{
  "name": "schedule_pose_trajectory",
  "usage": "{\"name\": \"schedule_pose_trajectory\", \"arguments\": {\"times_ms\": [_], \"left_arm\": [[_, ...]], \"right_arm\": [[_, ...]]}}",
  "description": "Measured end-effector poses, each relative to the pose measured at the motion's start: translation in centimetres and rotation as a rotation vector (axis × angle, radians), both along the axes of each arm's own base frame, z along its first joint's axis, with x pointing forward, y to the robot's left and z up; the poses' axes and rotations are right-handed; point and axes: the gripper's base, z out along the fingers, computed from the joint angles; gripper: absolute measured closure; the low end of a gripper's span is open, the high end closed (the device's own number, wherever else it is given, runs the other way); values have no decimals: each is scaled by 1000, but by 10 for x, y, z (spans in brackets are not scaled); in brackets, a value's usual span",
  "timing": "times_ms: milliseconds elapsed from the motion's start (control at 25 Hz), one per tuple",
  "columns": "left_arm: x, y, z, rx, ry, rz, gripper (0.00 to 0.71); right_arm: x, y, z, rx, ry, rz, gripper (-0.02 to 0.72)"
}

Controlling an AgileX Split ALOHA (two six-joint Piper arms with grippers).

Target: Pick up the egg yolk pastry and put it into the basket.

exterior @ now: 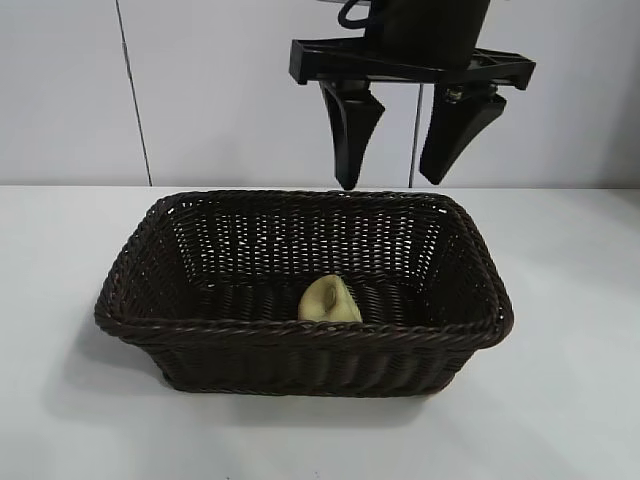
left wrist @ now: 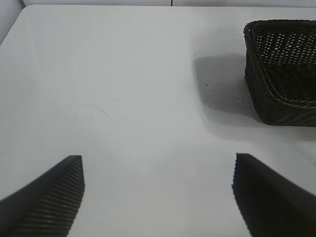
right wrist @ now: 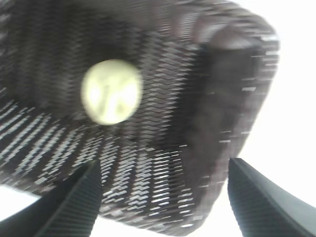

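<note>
The pale yellow egg yolk pastry [exterior: 330, 301] lies inside the dark brown woven basket [exterior: 300, 331], near its front wall and leaning on edge. My right gripper [exterior: 388, 182] hangs open and empty above the basket's far rim, well clear of the pastry. In the right wrist view the pastry [right wrist: 111, 91] shows as a round disc on the floor of the basket [right wrist: 222, 98], far beyond the open right gripper [right wrist: 164, 165]. My left gripper [left wrist: 158, 158] is open over bare table, off to one side of the basket [left wrist: 256, 64], with nothing between its fingers.
The white table [exterior: 560, 400] surrounds the basket on all sides. A pale wall [exterior: 200, 90] rises behind it. The basket's shadow [left wrist: 222, 84] falls on the table beside it in the left wrist view.
</note>
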Motion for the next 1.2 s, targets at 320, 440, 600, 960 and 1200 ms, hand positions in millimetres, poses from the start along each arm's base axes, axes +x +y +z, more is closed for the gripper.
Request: {"name": "schedule_pose_trajectory", "arguments": {"times_ms": [320,440,600,960,1200], "left_arm": [[0,0,0,0,0,0,112],[0,0,0,0,0,0,112],[0,0,0,0,0,0,112],[0,0,0,0,0,0,112],[0,0,0,0,0,0,112]], "right_arm": [[34,-92,0,-16,-4,-231,185],[41,-129,0,-25,-6,-315,185],[44,-164,0,-34,-6,-384,185],[43,-171,0,-28,1,-384,185],[33,-148,20,-1,-46,-324,185]]}}
